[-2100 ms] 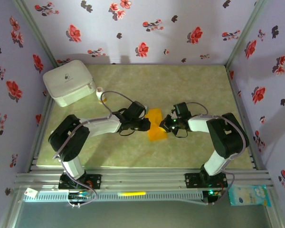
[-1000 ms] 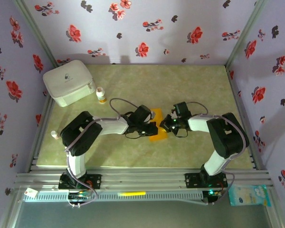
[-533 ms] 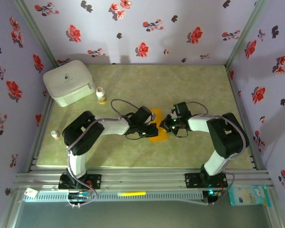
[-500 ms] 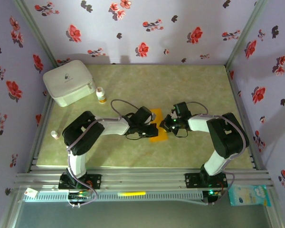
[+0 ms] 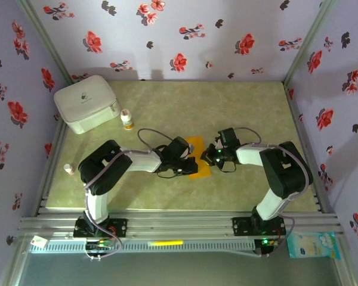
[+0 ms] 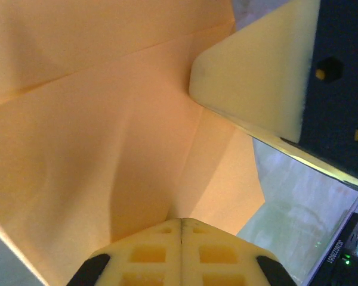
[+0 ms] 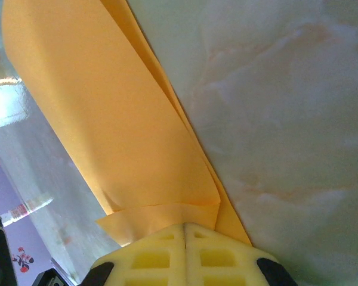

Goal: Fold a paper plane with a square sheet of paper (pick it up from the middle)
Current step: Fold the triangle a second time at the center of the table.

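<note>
The partly folded orange sheet of paper (image 5: 197,146) lies in the middle of the bench (image 5: 238,113), between the two arms. The left gripper (image 5: 187,162) meets it from its left edge and the right gripper (image 5: 208,157) from the opposite edge. In each wrist view the fingers (image 6: 143,256) are pressed together with paper layers running into their seam. Both therefore appear to pinch the sheet, probably so one side anchors it while the other pulls a crease taut.

The square sheet of paper (image 7: 107,119) is thin, matt orange and softly creased. The table (image 7: 286,119) looks glossy and marbled. The fingers (image 7: 149,259) of the right gripper (image 7: 185,226) are matt pale-yellow plastic.
</note>
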Robot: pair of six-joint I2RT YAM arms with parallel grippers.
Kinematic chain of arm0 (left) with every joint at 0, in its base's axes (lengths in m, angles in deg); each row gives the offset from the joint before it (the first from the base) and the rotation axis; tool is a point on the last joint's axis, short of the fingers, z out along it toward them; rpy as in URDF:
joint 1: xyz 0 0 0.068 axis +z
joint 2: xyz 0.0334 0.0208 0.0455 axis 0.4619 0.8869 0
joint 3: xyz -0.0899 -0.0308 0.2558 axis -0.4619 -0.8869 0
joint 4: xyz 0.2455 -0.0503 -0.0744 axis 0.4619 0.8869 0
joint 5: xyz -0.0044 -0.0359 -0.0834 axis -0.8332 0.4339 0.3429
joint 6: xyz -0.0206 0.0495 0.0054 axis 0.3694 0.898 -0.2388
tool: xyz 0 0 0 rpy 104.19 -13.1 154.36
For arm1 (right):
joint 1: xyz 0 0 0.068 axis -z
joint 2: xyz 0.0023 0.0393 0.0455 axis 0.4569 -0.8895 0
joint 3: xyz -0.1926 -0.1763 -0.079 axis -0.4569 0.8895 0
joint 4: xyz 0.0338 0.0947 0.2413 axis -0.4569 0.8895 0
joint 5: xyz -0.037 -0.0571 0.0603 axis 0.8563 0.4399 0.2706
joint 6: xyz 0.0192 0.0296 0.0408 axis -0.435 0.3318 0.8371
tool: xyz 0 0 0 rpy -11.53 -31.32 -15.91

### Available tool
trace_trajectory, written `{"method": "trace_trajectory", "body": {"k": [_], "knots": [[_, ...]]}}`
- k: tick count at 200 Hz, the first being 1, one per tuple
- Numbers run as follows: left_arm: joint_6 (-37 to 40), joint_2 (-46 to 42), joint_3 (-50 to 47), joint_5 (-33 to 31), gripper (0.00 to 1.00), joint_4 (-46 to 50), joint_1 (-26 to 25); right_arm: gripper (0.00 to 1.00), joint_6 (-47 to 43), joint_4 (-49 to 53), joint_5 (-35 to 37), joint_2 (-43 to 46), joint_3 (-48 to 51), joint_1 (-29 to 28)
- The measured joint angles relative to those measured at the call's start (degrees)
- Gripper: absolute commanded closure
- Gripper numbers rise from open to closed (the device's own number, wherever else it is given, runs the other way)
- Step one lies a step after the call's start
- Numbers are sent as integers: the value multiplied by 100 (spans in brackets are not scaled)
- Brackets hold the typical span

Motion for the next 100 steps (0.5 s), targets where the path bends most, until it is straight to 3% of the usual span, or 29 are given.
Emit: {"method": "trace_trajectory", "body": {"k": [100], "knots": [[-376,-345,-595,-4,98,-369,-81,100,-44,24,4,0,-7,0]]}}
